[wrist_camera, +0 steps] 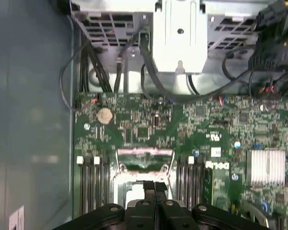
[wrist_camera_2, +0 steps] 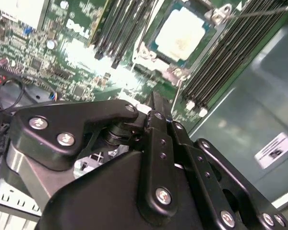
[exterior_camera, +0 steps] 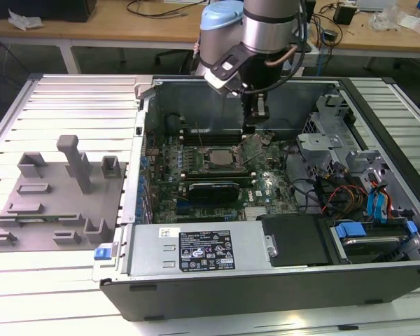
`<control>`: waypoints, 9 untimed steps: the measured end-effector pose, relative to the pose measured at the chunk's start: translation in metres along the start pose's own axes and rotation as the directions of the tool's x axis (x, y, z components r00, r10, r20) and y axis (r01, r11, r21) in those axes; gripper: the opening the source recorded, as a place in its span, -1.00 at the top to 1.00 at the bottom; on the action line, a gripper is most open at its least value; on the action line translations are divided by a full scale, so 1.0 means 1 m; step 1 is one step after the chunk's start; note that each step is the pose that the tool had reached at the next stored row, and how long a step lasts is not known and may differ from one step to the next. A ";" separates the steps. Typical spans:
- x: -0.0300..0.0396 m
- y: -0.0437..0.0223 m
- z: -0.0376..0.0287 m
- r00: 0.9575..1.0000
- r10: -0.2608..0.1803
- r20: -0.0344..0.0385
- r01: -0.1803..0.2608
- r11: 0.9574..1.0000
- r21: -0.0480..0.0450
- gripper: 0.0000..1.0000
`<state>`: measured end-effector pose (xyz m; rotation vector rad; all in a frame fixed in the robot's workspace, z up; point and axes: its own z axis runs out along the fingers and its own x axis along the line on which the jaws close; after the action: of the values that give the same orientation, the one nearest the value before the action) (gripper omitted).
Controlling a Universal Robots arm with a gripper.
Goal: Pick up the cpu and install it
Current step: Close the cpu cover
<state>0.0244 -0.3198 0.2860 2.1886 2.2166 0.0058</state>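
The cpu (wrist_camera_2: pixel 180 36) lay flat in the socket (wrist_camera_2: pixel 145 51) on the board (wrist_camera_2: pixel 62 62), pale top up. I judged it already seated rather than waiting to be picked. The gripper (wrist_camera: pixel 155 186) hung just beside it inside the case (exterior_camera: pixel 266 287). Its fingers were pressed together on nothing I could make out, though the tips were partly hidden. The socket's hinged frame (wrist_camera: pixel 144 154) stood raised, likely so the chip stayed reachable. A white sticker (exterior_camera: pixel 204 250) on the power supply (exterior_camera: pixel 154 245) bore print, as did a second sticker (wrist_camera_2: pixel 273 151) on the case wall. The board carried a white logo (wrist_camera: pixel 220 165).
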 end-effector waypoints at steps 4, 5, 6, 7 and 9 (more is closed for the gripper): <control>-0.0008 0.0195 0.0007 1.000 0.000 0.000 0.000 1.000 0.000 0.79; -0.0010 0.0229 0.0008 1.000 0.000 0.000 0.000 1.000 0.000 0.79; -0.0011 0.0262 0.0009 1.000 0.000 0.000 0.000 1.000 0.000 0.79; -0.0013 0.0299 0.0011 1.000 0.000 0.000 0.000 1.000 0.000 0.79; -0.0018 0.0404 0.0017 1.000 0.000 0.000 0.000 1.000 0.000 0.79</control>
<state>0.0649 -0.3211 0.2851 2.1886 2.2168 0.0056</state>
